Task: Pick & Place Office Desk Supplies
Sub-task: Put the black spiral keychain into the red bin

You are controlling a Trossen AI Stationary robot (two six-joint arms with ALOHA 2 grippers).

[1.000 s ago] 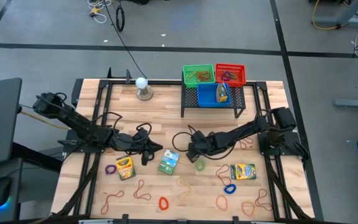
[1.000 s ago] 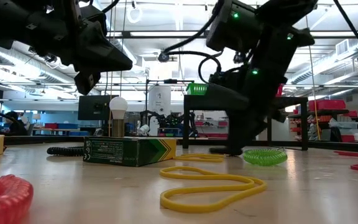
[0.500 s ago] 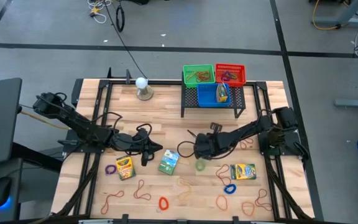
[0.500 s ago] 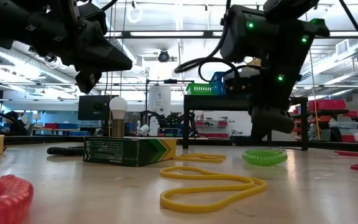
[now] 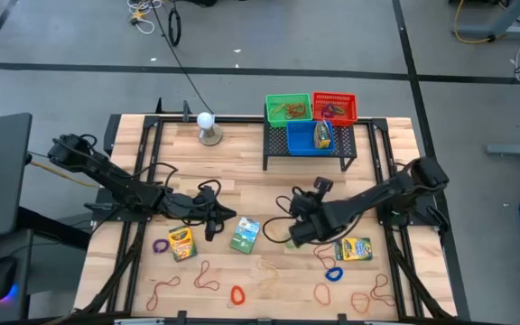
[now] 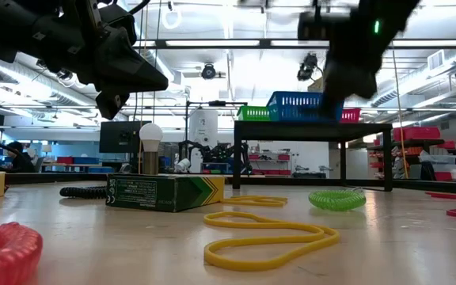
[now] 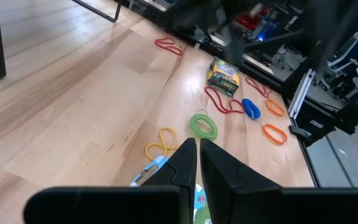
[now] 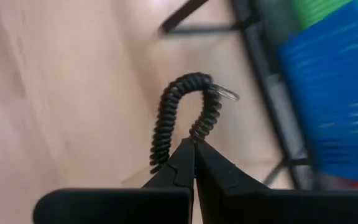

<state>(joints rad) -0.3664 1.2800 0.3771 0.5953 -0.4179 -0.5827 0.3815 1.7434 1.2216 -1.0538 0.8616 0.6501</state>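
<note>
My right gripper [image 5: 293,230] hangs high over the table's middle, shut on a black coiled loop [image 8: 174,112] that carries a small metal ring [image 8: 224,93]. In the low view only the blurred arm [image 6: 355,39] shows, at the top. A green coiled loop [image 6: 337,199] lies flat on the table below it. My left gripper [image 5: 219,219] is shut and empty above the table, beside a green crayon box [image 5: 244,235] that lies flat. Its fingers [image 7: 188,158] point past that box toward the green loop [image 7: 204,126]. My right gripper pinches the black coiled loop between its two fingers at one stretch of the coil [image 8: 194,135], next to the ring. The fingers point down from above. The rest of the loop arcs out past the fingertips, lifted clear of the table.
A black rack [image 5: 307,149] at the far edge carries a green [image 5: 288,108], a red [image 5: 334,107] and a blue basket [image 5: 310,137]. A white ball on a stand [image 5: 208,126] is at its left. Crayon boxes [image 5: 181,244] [image 5: 353,249], rubber bands [image 6: 267,237] and loops [image 5: 333,273] lie along the near half.
My right gripper has risen from the table beside the green coiled loop, almost out of the top of the low view. It has shifted a little toward the right edge. The green loop has stayed in place.
</note>
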